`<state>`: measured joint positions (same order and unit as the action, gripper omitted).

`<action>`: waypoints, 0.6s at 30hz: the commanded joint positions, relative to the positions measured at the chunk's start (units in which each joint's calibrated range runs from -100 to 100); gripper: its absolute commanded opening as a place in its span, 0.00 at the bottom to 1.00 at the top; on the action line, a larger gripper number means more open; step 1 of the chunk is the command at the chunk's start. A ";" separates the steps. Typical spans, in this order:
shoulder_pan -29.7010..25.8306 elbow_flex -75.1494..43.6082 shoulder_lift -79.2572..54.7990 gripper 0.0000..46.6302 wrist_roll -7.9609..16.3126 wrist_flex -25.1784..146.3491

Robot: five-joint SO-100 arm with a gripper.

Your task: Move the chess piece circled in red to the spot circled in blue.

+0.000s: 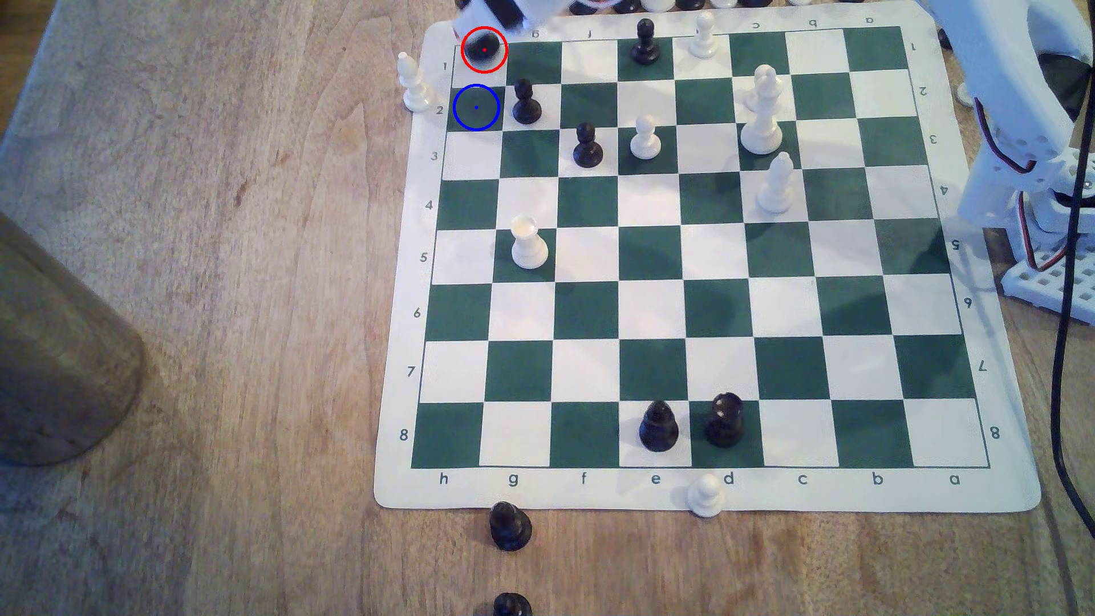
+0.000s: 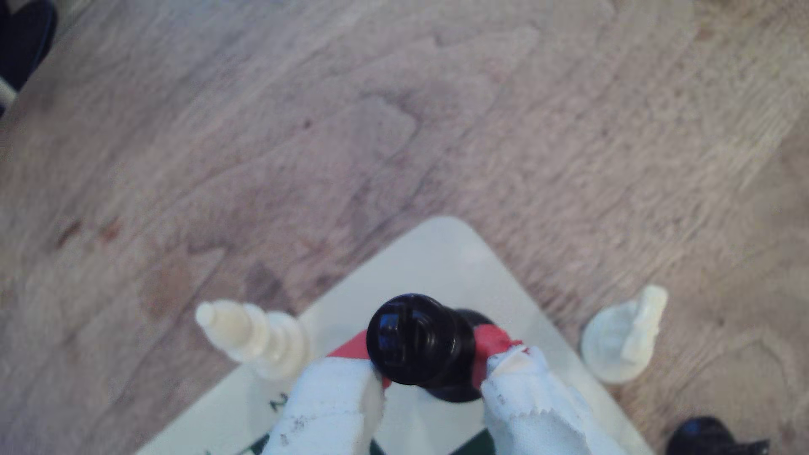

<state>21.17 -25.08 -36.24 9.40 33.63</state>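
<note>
Currently we see the chess piece [image 1: 483, 48] on the white corner square at the far-left corner of the board [image 1: 711, 491] in the exterior view, inside the red circle. In the wrist view the hand [image 2: 431, 365] has its two cloth-wrapped fingers [image 2: 332, 393], w/ red pads, set on either side of the chess piece [image 2: 418, 339], just below its knobbed top. Both pads appear to touch the piece, so we read the hand as clenched on it. The piece's base appears to rest on the board; we cannot tell for sure.

The spot [image 1: 476, 107] is the dark green square directly adjacent on the near side, same column, marked w/ a blue circle and ctr dot. It is vacant.

Ref. items, exterior view:
- Black pawn [image 1: 525, 103] on the square just right of the spot.
- White bishop [image 1: 413, 83] off the board on the desk [image 1: 207, 296], just left of the spot's row.
- Arm base [image 1: 1043, 177] at the far-right edge.

In the wrist view the white bishop [image 2: 254, 337] sits beside the board corner, and a white knight [image 2: 626, 341] stands on the desk past the other edge.
</note>
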 commanded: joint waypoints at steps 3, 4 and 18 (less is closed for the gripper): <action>1.48 -9.46 6.36 0.13 0.39 1.35; 1.48 -9.10 6.95 0.13 0.44 1.51; -3.29 6.58 18.67 0.12 1.37 -0.05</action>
<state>18.95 -18.57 -27.94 10.43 34.74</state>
